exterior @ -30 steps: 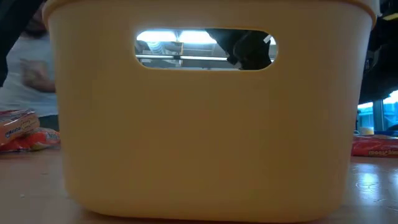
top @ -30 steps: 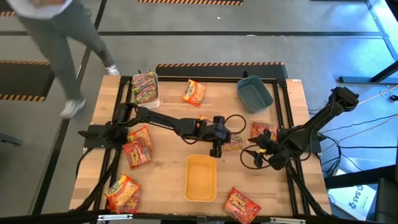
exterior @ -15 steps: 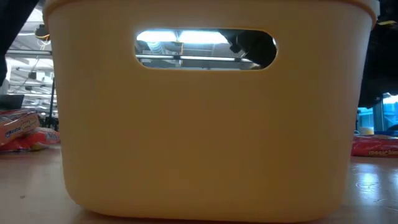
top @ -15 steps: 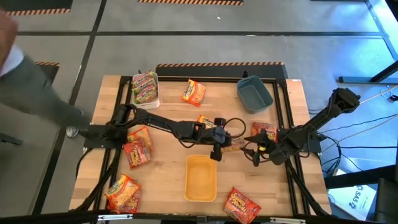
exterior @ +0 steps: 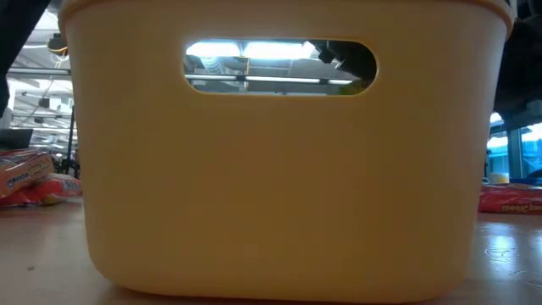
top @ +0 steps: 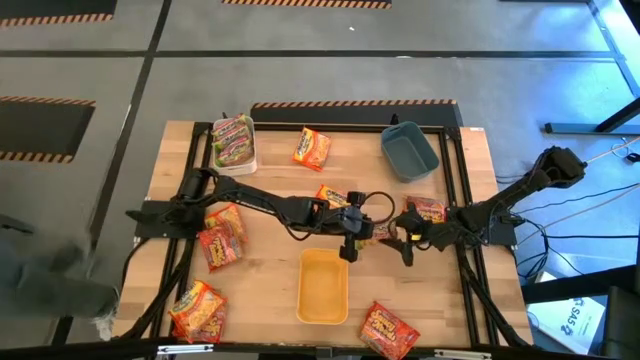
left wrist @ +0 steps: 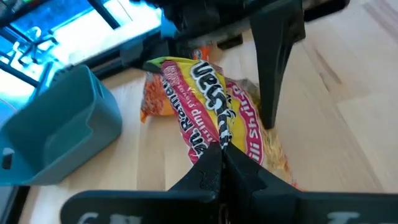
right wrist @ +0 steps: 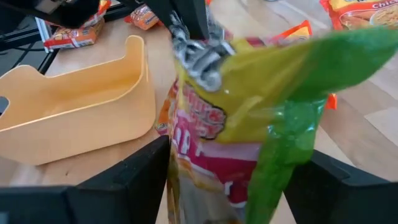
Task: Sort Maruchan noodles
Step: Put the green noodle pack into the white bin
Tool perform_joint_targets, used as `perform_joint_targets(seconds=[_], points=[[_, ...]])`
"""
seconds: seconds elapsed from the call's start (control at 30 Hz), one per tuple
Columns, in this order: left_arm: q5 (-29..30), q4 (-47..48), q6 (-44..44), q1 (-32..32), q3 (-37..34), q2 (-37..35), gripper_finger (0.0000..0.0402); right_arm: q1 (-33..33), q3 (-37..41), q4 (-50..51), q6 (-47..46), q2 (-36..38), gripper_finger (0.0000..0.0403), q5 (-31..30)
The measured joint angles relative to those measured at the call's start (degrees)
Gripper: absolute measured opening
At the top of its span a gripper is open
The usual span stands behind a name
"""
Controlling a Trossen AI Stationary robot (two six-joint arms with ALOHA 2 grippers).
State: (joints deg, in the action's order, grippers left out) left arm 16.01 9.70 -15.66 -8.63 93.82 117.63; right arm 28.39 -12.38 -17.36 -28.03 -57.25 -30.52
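Note:
A green, pink and yellow noodle packet is at the table's middle, between my two grippers. My left gripper reaches in from the left and is shut on it. My right gripper comes from the right, open, with one finger on each side of the packet; I cannot tell whether they touch it. Other packets lie flat on the table: orange ones, red ones and, in the white bin, green-pink ones. My left gripper pinches an edge of the packet between its two fingertips. The fingers slant down from the table's left side. The packet hangs below them, its printed face toward the left wrist camera. Whether its lower end rests on the table is hidden.
The yellow bin stands just near of the grippers and fills the low view. The blue bin stands at the far right. More packets lie at the near left, near right and right.
My right gripper has shifted a little near the table's middle and turned, so that its fingers now stand around the packet held by my left gripper. A person beside the table's far left corner has walked toward the near left and nearly out of the picture.

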Motion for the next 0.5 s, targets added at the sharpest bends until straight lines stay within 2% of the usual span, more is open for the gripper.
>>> perform_joint_targets(seconds=[0.13,0.4,0.5], points=[[0.2,-0.6,-0.5,0.0,0.0,-0.1,0.0000,0.0,0.0,-1.0,1.5,0.0,0.0240,1.0],[0.5,-0.5,0.8,-0.1,0.0,-0.1,0.0014,0.1,0.0,-1.7,3.9,0.0,0.0118,0.7],[0.9,-0.9,4.5,-0.2,0.0,-0.1,0.0028,0.1,0.0,-1.8,4.5,0.0,0.0116,-0.2]])
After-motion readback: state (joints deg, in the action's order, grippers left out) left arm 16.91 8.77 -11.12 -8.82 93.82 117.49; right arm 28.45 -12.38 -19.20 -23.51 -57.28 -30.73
